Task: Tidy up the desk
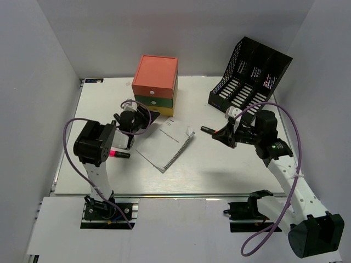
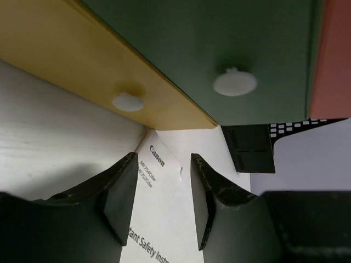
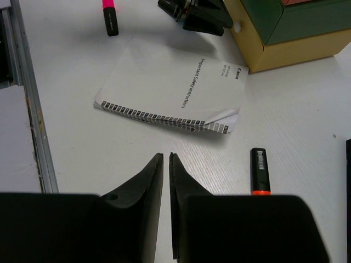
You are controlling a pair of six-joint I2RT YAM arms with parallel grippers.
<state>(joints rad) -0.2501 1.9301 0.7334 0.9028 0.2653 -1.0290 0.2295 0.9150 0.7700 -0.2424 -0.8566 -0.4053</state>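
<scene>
The desk point(image 1: 219, 170) is a white tabletop. On it lie a Canon booklet point(image 1: 164, 143) point(image 3: 170, 87), a pink highlighter point(image 1: 118, 155) point(image 3: 109, 16) and a black marker with an orange end point(image 1: 208, 130) point(image 3: 260, 171). My left gripper point(image 1: 140, 118) point(image 2: 163, 197) is open and holds nothing. It hovers over the booklet's corner point(image 2: 159, 164), just in front of the yellow bottom drawer point(image 2: 82, 60) and its white knob point(image 2: 128, 101). My right gripper point(image 1: 222, 136) point(image 3: 166, 159) has its jaws almost touching, with nothing between them. It is held high over bare desk, and the marker is just to its right.
The orange-green-yellow drawer box point(image 1: 155, 85) point(image 3: 274, 33) stands at the back centre. A black mesh file rack point(image 1: 249, 76) stands at the back right. A metal rail point(image 3: 27, 109) runs along the desk's near edge. White walls close in on the left, back and right.
</scene>
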